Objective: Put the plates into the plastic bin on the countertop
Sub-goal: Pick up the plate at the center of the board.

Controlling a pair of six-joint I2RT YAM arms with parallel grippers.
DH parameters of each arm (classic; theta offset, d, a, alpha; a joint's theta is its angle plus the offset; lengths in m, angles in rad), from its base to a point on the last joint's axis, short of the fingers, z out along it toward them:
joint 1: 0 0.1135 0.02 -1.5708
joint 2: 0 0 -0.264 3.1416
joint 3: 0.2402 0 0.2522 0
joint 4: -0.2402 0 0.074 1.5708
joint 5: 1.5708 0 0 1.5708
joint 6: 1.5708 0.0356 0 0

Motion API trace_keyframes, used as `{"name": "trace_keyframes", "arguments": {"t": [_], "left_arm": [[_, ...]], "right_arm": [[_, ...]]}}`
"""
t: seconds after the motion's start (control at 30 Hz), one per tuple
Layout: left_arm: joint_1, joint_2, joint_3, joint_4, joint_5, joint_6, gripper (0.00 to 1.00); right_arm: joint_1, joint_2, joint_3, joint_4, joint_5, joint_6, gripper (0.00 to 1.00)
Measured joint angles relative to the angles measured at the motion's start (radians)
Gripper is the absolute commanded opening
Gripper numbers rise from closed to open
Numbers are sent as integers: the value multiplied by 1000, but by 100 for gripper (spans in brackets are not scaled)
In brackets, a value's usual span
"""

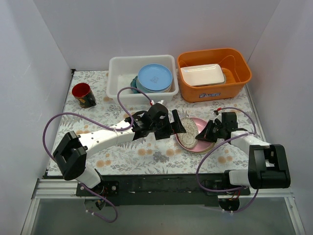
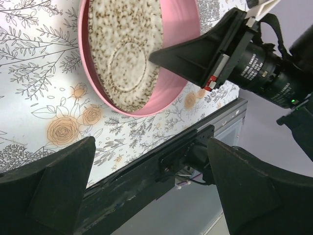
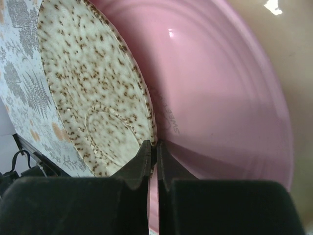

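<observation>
Speckled plate [image 3: 93, 83] in pink plate [image 3: 220, 98] | my right jaws clenched on its rim (edge-on) | left jaws released, empty, just left | bin [image 1: 117, 73] beyond-left, left arm nearer

Robot test booth dressed up as a kitchen counter, not a real home. Walled by plain white panels [image 1: 146, 29] ahead of and on both sides of the two arms [image 1: 107, 137]. Bolted at the bases to a black rail [image 1: 161, 185], purple cables [image 1: 73, 114] looping loose. Props within reach include floral cloth [image 1: 122, 156], white plastic bin [image 1: 115, 78], orange tub [image 1: 215, 92], pink plate [image 1: 199, 126], red cup [image 1: 84, 95].
</observation>
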Motion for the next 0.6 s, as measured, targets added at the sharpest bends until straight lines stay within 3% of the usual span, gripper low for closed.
{"name": "trace_keyframes", "arguments": {"t": [0.33,0.6], "left_arm": [[0,0,-4,-7,-2,3,98],[0,0,-30,-7,-2,3,97]], "right_arm": [[0,-151,1,-66,46,48,1],[0,-183,27,-87,26,79,1]]}}
